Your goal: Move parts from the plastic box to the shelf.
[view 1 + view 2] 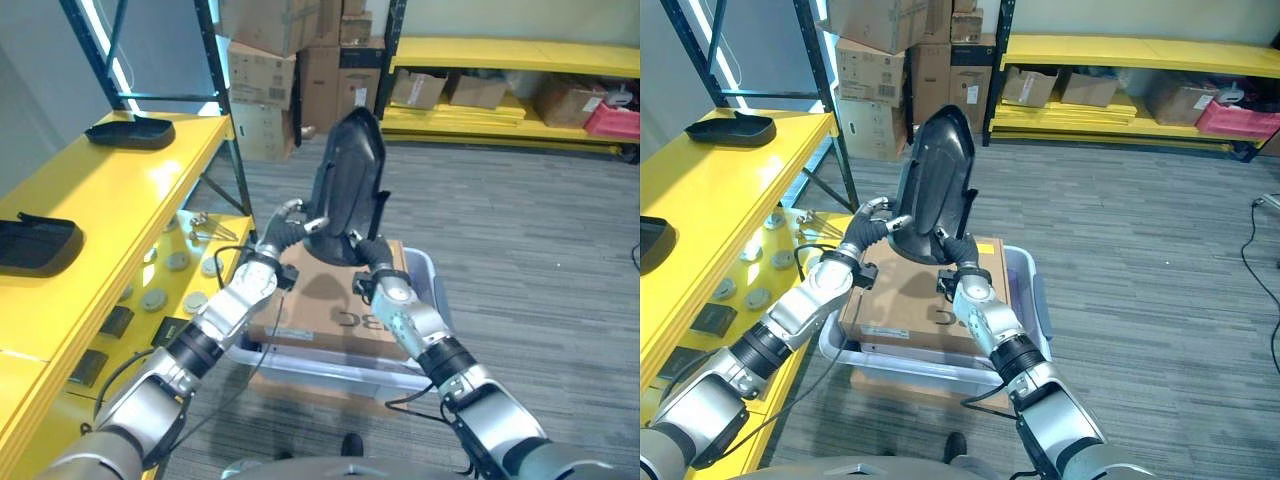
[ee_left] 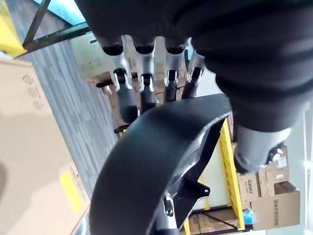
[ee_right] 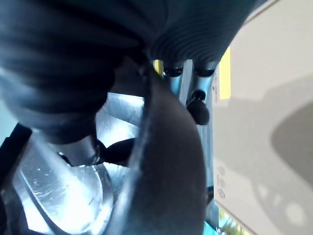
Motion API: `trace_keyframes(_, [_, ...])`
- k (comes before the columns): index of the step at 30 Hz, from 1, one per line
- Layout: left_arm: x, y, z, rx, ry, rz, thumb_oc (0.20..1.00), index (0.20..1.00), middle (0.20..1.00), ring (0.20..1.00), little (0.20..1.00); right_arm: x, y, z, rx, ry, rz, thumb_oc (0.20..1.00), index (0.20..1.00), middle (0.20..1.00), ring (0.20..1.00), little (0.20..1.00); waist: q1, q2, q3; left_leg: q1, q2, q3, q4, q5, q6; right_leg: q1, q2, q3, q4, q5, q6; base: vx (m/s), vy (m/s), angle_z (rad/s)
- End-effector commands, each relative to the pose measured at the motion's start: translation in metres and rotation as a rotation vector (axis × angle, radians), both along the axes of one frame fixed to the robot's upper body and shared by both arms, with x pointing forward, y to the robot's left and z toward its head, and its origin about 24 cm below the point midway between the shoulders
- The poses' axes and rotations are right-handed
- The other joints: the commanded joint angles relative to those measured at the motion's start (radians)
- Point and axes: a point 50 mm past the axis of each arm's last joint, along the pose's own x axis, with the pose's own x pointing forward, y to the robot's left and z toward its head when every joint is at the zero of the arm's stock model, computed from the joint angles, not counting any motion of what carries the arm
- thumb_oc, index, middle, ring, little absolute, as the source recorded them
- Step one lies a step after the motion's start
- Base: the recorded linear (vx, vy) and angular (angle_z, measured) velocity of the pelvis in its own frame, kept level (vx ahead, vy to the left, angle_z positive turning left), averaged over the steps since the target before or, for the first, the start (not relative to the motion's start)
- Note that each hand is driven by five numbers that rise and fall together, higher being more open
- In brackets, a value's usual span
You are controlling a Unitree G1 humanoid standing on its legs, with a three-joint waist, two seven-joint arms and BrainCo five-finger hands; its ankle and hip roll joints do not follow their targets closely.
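A large black moulded part (image 1: pixel 350 185) stands nearly upright at the centre of the frame, lifted above a cardboard box (image 1: pixel 335 305) that lies in the clear plastic box (image 1: pixel 425 300) at lower centre. The left hand (image 1: pixel 290 228) has its fingers open at the part's lower left edge, and the right hand (image 1: pixel 372 255) clasps its base from the right, so only the right hand holds it. On the yellow shelf (image 1: pixel 110 190) along the left side, two dark parts already lie: one (image 1: pixel 132 132) at upper left, another (image 1: pixel 35 245) at the left edge. Judging by this, the job seems part done: two pieces are placed, and the one in hand has yet to swing left and be set down between or beside them. Whether more parts remain in the plastic box cannot be told.
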Motion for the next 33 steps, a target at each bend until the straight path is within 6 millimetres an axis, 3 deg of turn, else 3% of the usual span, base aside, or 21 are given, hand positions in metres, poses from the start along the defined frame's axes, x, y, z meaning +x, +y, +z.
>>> trace_keyframes(1, [0.001, -0.040, 0.026, -0.181, -0.054, -0.136, 1.000, 1.000, 1.000, 1.000, 1.000, 0.023, 0.007, 0.061, -0.008, -0.239, -0.024, 0.200, 0.200, 0.200, 0.200, 0.200, 0.031, -0.013, -0.039, -0.037, 0.046, -0.020, -0.014, -0.036, -0.054, 0.062, -0.098, -0.012, 0.020, -0.120, 0.138, 0.00, 0.000, 0.00])
trace_keyframes(6, [0.001, -0.044, 0.015, -0.353, 0.110, -0.159, 1.000, 1.000, 1.000, 1.000, 1.000, 0.027, -0.002, 0.062, -0.026, -0.245, -0.056, 0.200, 0.200, 0.200, 0.200, 0.200, 0.038, -0.012, -0.038, -0.037, 0.046, -0.023, -0.014, -0.033, -0.056, 0.063, -0.099, -0.017, 0.019, -0.116, 0.137, 0.00, 0.000, 0.00])
trace_keyframes(12, [-0.008, -0.066, -0.012, -0.519, 0.367, -0.207, 1.000, 1.000, 1.000, 1.000, 1.000, 0.032, 0.003, 0.063, -0.085, -0.256, -0.024, 0.200, 0.200, 0.200, 0.200, 0.200, 0.033, -0.015, -0.038, -0.038, 0.046, -0.020, -0.014, -0.033, -0.055, 0.059, -0.100, -0.017, 0.023, -0.113, 0.138, 0.00, 0.000, 0.00])
trace_keyframes(19, [-0.016, -0.080, -0.039, -0.399, 0.455, -0.255, 1.000, 1.000, 1.000, 1.000, 1.000, 0.035, 0.010, 0.062, -0.202, -0.267, 0.052, 0.200, 0.200, 0.200, 0.200, 0.200, 0.027, -0.020, -0.041, -0.040, 0.044, -0.019, -0.014, -0.033, -0.053, 0.056, -0.099, -0.011, 0.023, -0.114, 0.141, 0.00, 0.000, 0.00])
trace_keyframes(25, [-0.020, -0.085, -0.044, -0.315, 0.458, -0.280, 1.000, 1.000, 1.000, 1.000, 1.000, 0.030, 0.032, 0.058, -0.352, -0.271, 0.202, 0.200, 0.200, 0.200, 0.200, 0.200, 0.023, -0.024, -0.047, -0.041, 0.043, -0.015, -0.014, -0.038, -0.052, 0.054, -0.098, -0.006, 0.019, -0.115, 0.144, 0.00, 0.000, 0.00])
trace_keyframes(33, [-0.023, -0.086, -0.048, -0.282, 0.456, -0.295, 1.000, 1.000, 1.000, 1.000, 1.000, 0.022, 0.056, 0.049, -0.418, -0.248, 0.343, 0.200, 0.200, 0.200, 0.200, 0.200, 0.032, -0.024, -0.044, -0.042, 0.042, -0.018, -0.014, -0.037, -0.052, 0.056, -0.100, -0.010, 0.019, -0.115, 0.144, 0.00, 0.000, 0.00])
